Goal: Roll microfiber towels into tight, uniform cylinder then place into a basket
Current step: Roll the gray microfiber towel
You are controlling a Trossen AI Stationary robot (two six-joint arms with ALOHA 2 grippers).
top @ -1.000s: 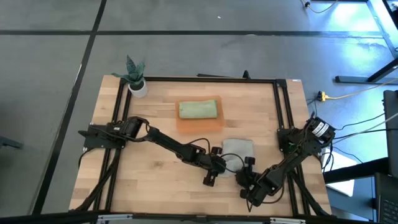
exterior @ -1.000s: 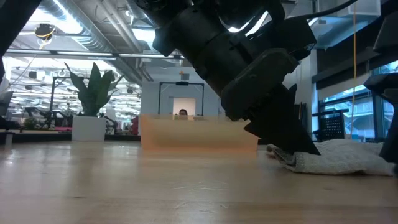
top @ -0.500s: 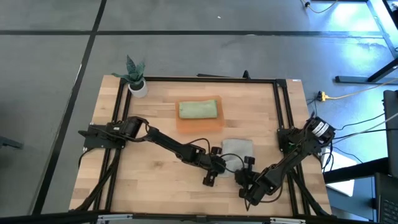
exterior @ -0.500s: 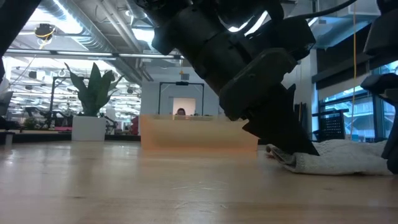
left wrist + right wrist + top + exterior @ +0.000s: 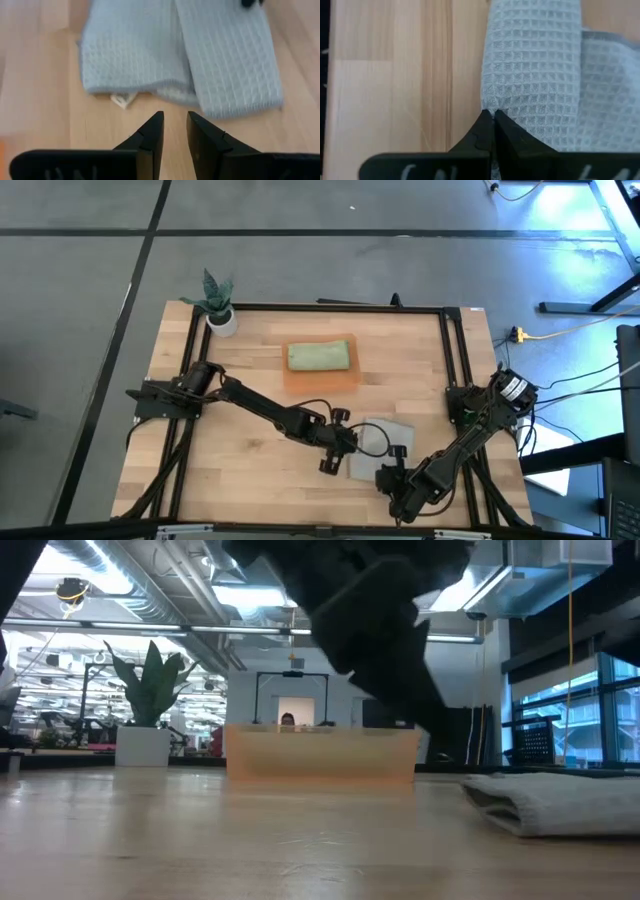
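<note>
— Two towels are seen on the table (image 5: pixel 240 350)? Where's each, pls.

— Yes. Grey waffle towel (image 5: pixel 378 448) is laid flat on the wood, near-right of centre, w/ one part folded over the other. Green towel (image 5: pixel 319 357) is lying inside the orange basket (image 5: pixel 322 379), farther back, approx. mid-table. Basket and grey towel are kept apart.

— Left gripper?

— Left gripper (image 5: pixel 331 442) is found just left of the grey towel, low over the table. In the left wrist view its fingers (image 5: pixel 151 138) are seen slightly parted w/ a narrow gap; nothing is held btwn them, and they are pointed at the towel's edge w/o touching it.

— Right one?

— Right gripper (image 5: pixel 392 462) is placed at the near edge of the grey towel. In the right wrist view the fingers (image 5: pixel 481 131) are pressed together, and the towel's edge is pinched at their tips.

— Anything else noted?

— Small potted plant (image 5: pixel 218 306) is stood at the far-left corner. In the low view the grey towel is seen lying low at the right, basket behind it.
</note>
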